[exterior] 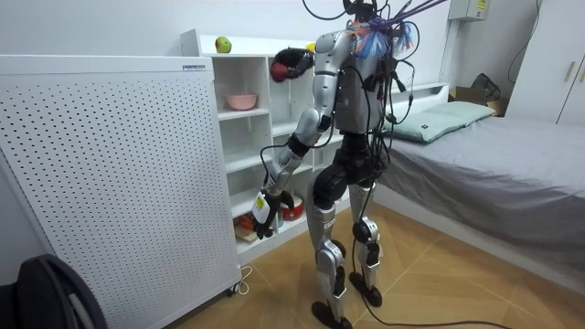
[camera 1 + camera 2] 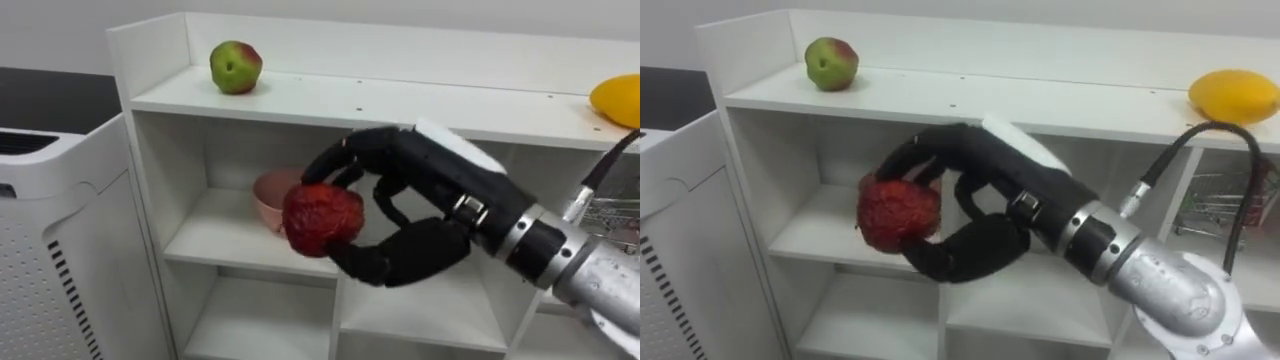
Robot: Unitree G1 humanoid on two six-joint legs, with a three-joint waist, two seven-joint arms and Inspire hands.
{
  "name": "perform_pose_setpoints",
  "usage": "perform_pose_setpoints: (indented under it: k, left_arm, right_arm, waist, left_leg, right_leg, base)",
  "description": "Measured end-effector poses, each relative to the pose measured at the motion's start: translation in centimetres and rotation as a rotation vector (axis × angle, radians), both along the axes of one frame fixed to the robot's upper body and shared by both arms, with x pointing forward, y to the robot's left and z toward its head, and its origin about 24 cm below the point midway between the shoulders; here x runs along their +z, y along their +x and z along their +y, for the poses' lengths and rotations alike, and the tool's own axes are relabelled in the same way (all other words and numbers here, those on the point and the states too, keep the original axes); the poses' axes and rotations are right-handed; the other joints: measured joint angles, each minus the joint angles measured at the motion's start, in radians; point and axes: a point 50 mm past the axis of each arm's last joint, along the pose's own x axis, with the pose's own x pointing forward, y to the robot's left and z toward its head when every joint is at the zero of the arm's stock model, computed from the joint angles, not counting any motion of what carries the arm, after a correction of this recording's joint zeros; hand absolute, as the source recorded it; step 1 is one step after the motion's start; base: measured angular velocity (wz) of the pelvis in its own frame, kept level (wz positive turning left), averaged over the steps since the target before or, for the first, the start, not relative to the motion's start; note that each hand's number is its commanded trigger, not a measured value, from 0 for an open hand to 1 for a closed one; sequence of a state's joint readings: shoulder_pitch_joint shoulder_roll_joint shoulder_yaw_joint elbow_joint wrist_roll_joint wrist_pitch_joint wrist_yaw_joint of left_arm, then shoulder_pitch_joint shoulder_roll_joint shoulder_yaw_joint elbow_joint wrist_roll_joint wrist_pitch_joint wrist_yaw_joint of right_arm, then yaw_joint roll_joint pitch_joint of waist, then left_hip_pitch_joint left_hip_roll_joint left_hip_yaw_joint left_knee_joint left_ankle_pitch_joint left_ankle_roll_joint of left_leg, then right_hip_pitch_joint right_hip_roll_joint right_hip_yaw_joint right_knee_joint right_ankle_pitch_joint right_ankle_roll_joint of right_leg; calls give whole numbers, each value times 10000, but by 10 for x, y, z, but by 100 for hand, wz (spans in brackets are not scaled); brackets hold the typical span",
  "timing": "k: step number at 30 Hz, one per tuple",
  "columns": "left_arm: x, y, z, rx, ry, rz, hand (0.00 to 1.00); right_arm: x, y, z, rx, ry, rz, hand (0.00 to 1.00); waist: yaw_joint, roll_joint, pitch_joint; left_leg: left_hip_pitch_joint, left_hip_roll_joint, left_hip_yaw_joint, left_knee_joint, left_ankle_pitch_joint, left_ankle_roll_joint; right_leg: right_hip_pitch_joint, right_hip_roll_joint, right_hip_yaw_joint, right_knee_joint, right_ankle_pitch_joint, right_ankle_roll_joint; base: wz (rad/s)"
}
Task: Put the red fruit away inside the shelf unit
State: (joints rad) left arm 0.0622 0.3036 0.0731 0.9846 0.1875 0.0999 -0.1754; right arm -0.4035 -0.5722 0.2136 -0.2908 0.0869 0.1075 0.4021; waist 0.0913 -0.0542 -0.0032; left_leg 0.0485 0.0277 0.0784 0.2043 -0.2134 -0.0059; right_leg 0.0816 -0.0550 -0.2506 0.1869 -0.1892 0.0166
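A rough, dark red fruit [image 2: 322, 218] hangs in front of the white closet's middle shelf [image 2: 225, 240], and my right hand [image 2: 440, 175] is shut on it, fingers over the top and thumb beneath. A pink bowl [image 2: 266, 192] sits on that shelf just behind the fruit. On the closet's top board [image 2: 400, 100] a green and red apple [image 2: 236, 67] lies at the left and a yellow fruit [image 2: 618, 100] at the far right. In the room view I stand facing the closet, my left hand [image 1: 263, 216] hanging low by my thigh.
A white perforated cabinet [image 2: 60, 250] stands close against the closet's left side. A small wire basket [image 2: 1215, 205] sits in the right compartment. Lower shelves hold a red item [image 1: 292, 210]. A bed [image 1: 494, 155] lies behind me.
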Motion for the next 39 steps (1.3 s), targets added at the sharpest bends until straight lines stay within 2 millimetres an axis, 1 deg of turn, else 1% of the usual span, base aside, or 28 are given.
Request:
perform_pose_setpoints:
  k: [2, 6, 7, 9, 12, 13, 14, 15, 16, 17, 18, 19, 20, 21, 22, 23, 24, 25, 28, 29, 30, 31, 33, 35, 36, 37, 38, 39]
  left_arm:
    - [-3, -6, -1, 150, -95, 177, 0]
    - [-5, -9, -3, 98, -84, 302, 0]
    - [-5, -10, -3, 89, -122, 269, 0]
    - [-6, -9, -5, 177, -214, 219, 0]
    - [-7, -1, -9, 20, -108, 155, 0]
    - [-7, 4, -11, -70, -63, 54, 0]
    - [-7, 9, -12, -142, 13, -82, 0]
    - [-7, 11, -13, -136, 61, -147, 0]
    - [-8, 13, -15, -83, 174, -199, 0]
    - [-9, 15, -18, -101, 296, -272, 0]
    - [-10, 14, -21, -100, 333, -308, 0]
    - [-11, 15, -26, -263, 457, -379, 0]
    - [-13, 11, -28, -359, 610, -259, 0]
    - [-14, 9, -28, -391, 684, -166, 0]
    - [-16, 2, -27, -331, 834, 21, 0]
    - [-18, -4, -27, -378, 1002, 222, 0]
    - [-18, -6, -26, -372, 1069, 250, 0]
    - [-19, -10, -25, -335, 1132, 371, 0]
    - [-20, -17, -24, -294, 1183, 585, 0]
    - [-20, -17, -23, -248, 1218, 555, 0]
    - [-20, -17, -23, -231, 1254, 487, 0]
    - [-20, -16, -23, -245, 1316, 377, 0]
    - [-19, -15, -23, -209, 1461, 289, 0]
    - [-20, -18, -22, -194, 1622, 311, 0]
    - [-20, -19, -22, -207, 1649, 344, 0]
    - [-20, -20, -23, -304, 1687, 384, 0]
    - [-21, -21, -24, -453, 1706, 418, 0]
    - [-21, -21, -25, -518, 1701, 422, 0]
  right_arm:
    - [-21, -3, 0, -69, -338, 661, 100]
    - [-41, -4, 1, -142, -315, 1417, 100]
    - [-49, -2, 1, -231, -205, 1738, 100]
    - [-62, 2, -2, -493, -48, 2253, 100]
    - [-81, 9, -9, -1120, -308, 2786, 100]
    - [-90, 12, -12, -1441, -407, 3000, 100]
    - [-97, 14, -13, -1702, -446, 3134, 100]
    - [-101, 15, -13, -1821, -472, 3176, 100]
    - [-111, 17, -14, -2084, -490, 3279, 100]
    - [-125, 18, -15, -2434, -715, 3557, 100]
    - [-132, 17, -16, -2590, -848, 3746, 100]
    - [-147, 16, -17, -2799, -1165, 4146, 100]
    - [-163, 15, -18, -3034, -1256, 4732, 100]
    - [-170, 14, -18, -3133, -1281, 4994, 100]
    - [-179, 12, -18, -3251, -1341, 5316, 100]
    - [-181, 12, -17, -3315, -1415, 5325, 100]
    - [-180, 12, -17, -3334, -1474, 5204, 100]
    - [-177, 15, -16, -3380, -1541, 4916, 100]
    - [-173, 18, -17, -3552, -1622, 4364, 100]
    - [-170, 20, -16, -3551, -1627, 4192, 100]
    - [-169, 22, -16, -3587, -1625, 4083, 100]
    - [-166, 24, -16, -3671, -1583, 3889, 100]
    - [-165, 27, -17, -3814, -1563, 3725, 100]
    - [-165, 27, -18, -3998, -1805, 3437, 100]
    - [-165, 27, -19, -4028, -1879, 3383, 100]
    - [-166, 28, -20, -4178, -1893, 3307, 100]
    - [-167, 28, -22, -4355, -1925, 3259, 100]
    - [-168, 28, -24, -4438, -1939, 3256, 100]
  waist:
    - [37, -17, 23]
    - [58, 3, 57]
    - [69, 5, 61]
    - [100, 14, 72]
    - [214, 18, 88]
    - [243, 18, 106]
    - [257, -5, 150]
    - [274, -16, 185]
    - [335, -54, 301]
    - [419, -75, 326]
    - [451, -79, 328]
    - [474, -50, 347]
    - [563, -38, 357]
    - [581, -37, 358]
    - [577, -61, 353]
    - [594, -69, 347]
    - [603, -74, 347]
    - [611, -102, 354]
    - [668, -77, 388]
    - [731, -66, 417]
    - [773, -48, 429]
    - [839, 27, 491]
    - [1012, 73, 519]
    - [1151, 129, 556]
    - [1179, 132, 559]
    - [1200, 139, 556]
    - [1276, 154, 558]
    - [1322, 159, 561]
  left_leg:
    - [-4, -3, 6, -3, 0, 0]
    - [-119, 70, 7, 18, 4, 4]
    - [-187, 81, 1, 29, 3, 4]
    - [-330, 98, -29, 142, 4, 4]
    - [-813, 91, -130, 450, 8, 17]
    - [-1106, 86, -198, 642, 9, 20]
    - [-1428, 64, -245, 806, 35, 60]
    - [-1588, 52, -265, 905, 40, 68]
    - [-1857, -3, -291, 1038, 58, 94]
    - [-2152, -85, -291, 1107, 81, 127]
    - [-2283, -121, -305, 1129, 109, 139]
    - [-2547, -160, -396, 1227, 136, 142]
    - [-2737, -158, -436, 1359, 142, 134]
    - [-2849, -166, -474, 1425, 149, 123]
    - [-3079, -201, -556, 1481, 207, 105]
    - [-3403, -188, -557, 1632, 231, 102]
    - [-3581, -180, -557, 1756, 229, 101]
    - [-3913, -195, -555, 1945, 228, 101]
    - [-4442, -200, -590, 2386, 219, 104]
    - [-4638, -227, -598, 2558, 196, 103]
    - [-4786, -228, -601, 2696, 154, 103]
    - [-5078, -191, -640, 3055, 23, 93]
    - [-5534, -144, -668, 3548, -125, 75]
    - [-6168, -126, -686, 4135, -253, 79]
    - [-6336, -154, -678, 4273, -279, 87]
    - [-6684, -230, -677, 4558, -321, 108]
    - [-7011, -251, -674, 4804, -355, 114]
    - [-7171, -252, -672, 4933, -382, 119]
  right_leg:
    - [0, -8, 0, 11, 0, -1]
    - [-178, -24, 1, 150, 0, -1]
    - [-235, -31, -19, 221, 0, -1]
    - [-395, -100, -74, 411, -2, -1]
    - [-937, -161, -172, 837, -16, -6]
    - [-1221, -246, -266, 1050, -26, -12]
    - [-1549, -317, -277, 1285, -68, -33]
    - [-1688, -324, -276, 1377, -84, -42]
    - [-1931, -355, -270, 1573, -156, -86]
    - [-2240, -467, -283, 1793, -283, -119]
    - [-2366, -497, -274, 1835, -317, -125]
    - [-2574, -510, -274, 1885, -334, -125]
    - [-2754, -503, -284, 1950, -332, -142]
    - [-2820, -494, -302, 1955, -323, -157]
    - [-3005, -508, -418, 1972, -310, -188]
    - [-3307, -519, -439, 2126, -318, -232]
    - [-3480, -532, -437, 2248, -334, -257]
    - [-3851, -636, -466, 2534, -402, -313]
    - [-4361, -761, -516, 3015, -512, -369]
    - [-4562, -825, -535, 3202, -572, -401]
    - [-4699, -825, -531, 3301, -614, -416]
    - [-4919, -829, -536, 3592, -709, -445]
    - [-5342, -894, -542, 4004, -861, -484]
    - [-5934, -1014, -599, 4605, -1027, -563]
    - [-6128, -1045, -597, 4802, -1084, -581]
    - [-6503, -1213, -581, 5211, -1226, -587]
    - [-6856, -1322, -532, 5545, -1320, -599]
    - [-7011, -1359, -529, 5696, -1356, -619]
  base:
    - [0]
    - [-3]
    - [0]
    - [4]
    - [9]
    - [16]
    - [14]
    - [10]
    - [5]
    - [6]
    - [12]
    - [15]
    - [16]
    - [15]
    - [16]
    - [14]
    - [8]
    - [6]
    - [9]
    - [5]
    - [0]
    - [0]
    - [0]
    - [2]
    - [9]
    - [11]
    - [10]
    - [10]
